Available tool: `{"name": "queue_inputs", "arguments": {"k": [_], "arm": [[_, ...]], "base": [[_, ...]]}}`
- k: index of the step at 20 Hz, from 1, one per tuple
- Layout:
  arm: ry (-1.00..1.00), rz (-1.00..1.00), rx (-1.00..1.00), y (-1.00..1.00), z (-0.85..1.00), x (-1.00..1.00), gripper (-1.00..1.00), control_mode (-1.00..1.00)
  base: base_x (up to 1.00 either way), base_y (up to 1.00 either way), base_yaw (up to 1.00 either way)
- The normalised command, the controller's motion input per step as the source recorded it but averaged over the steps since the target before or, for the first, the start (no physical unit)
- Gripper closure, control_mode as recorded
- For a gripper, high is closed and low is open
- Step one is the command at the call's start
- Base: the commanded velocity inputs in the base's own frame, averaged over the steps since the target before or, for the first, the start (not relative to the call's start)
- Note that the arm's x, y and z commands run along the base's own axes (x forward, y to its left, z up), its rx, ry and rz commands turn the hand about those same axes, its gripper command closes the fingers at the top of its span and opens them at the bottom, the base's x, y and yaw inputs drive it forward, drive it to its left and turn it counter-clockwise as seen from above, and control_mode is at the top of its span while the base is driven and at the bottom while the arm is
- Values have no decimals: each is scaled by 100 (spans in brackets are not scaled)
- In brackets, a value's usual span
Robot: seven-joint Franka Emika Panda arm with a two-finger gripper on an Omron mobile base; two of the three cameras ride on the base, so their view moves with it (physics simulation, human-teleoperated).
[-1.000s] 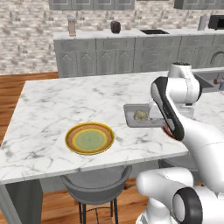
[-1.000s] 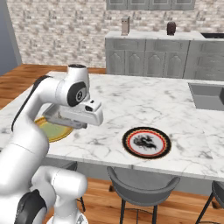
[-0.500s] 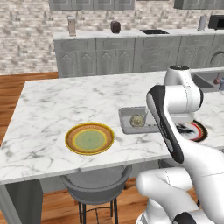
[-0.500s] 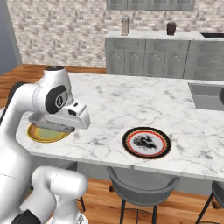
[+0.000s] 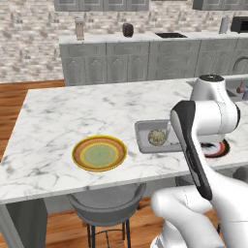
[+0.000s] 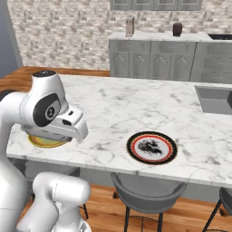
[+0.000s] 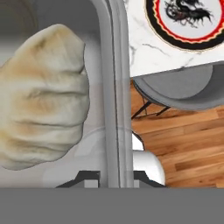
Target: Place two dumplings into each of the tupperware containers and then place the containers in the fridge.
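In the left base view, a grey tupperware container is held in the air above the marble island counter, and a pale dumpling lies inside it. The yellow-orange plate rests to the container's left, near the near edge. The white arm bends down over the container's right end and hides it. A sliver of the black-and-red plate shows behind the arm.

In the right base view, the arm's head hangs over the counter's near left corner and covers most of the yellow-orange plate. The black-and-red plate lies well apart to the right, near the near edge.

In the hand view, the dumpling looms large inside the container, whose rim runs up the frame just beside it. The gripper straddles that rim, one dark tip on each side, pinched onto the container wall. The black-and-red plate sits beyond, above a grey stool and wooden floor.
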Motion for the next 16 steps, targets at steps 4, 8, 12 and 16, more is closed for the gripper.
{"name": "queue_inputs", "arguments": {"k": [4,8,12,16], "arm": [[0,0,0,0,1,0,100,100],[0,0,0,0,0,0,100,100],[0,0,0,0,0,0,100,100],[0,0,0,0,0,0,100,100]], "base": [[-22,0,0],[-100,49,6],[-90,100,44],[-24,100,71]]}}
